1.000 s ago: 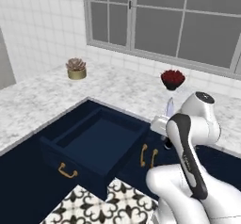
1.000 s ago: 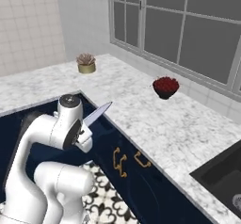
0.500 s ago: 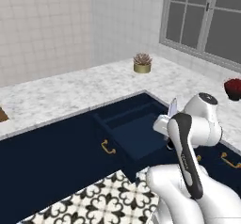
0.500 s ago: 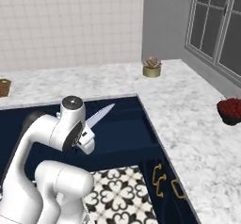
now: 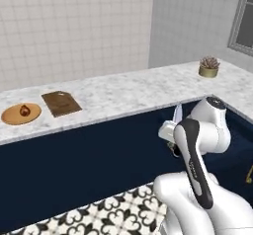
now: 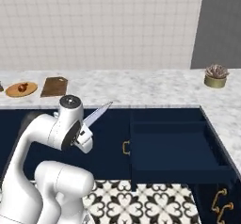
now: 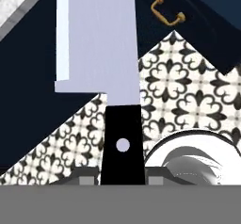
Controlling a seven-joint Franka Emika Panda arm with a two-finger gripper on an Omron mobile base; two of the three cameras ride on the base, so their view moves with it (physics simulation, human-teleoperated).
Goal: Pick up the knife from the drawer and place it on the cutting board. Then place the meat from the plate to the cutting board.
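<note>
Far left on the counter (image 5: pixel 123 93), near its front edge: plate (image 5: pixel 12 115) with the meat (image 5: pixel 24 110) on it. Just right of it, apart from the rim, the board (image 5: pixel 61 103), bare.

Further right, in front of the navy cabinets, knife (image 6: pixel 96 114) held in the gripper (image 6: pixel 85 134), fingers closed on the black handle, blade slanting up and out past the hand. Well short of the board, with counter front and cabinets between.

Right again, drawer (image 6: pixel 174 145) standing pulled out and empty over the patterned floor (image 6: pixel 141 202).

Risks, as judged from here:
- Long blade, hold only at the handle's tail: could twist or slip in a fast swing, then land crooked or off the board.
- Blade tip leading: could strike the counter edge if carried too low.
- Board close to the plate: could nudge the plate or meat if set down too far left.
- Open drawer: could catch arm or base on a turn.
</note>
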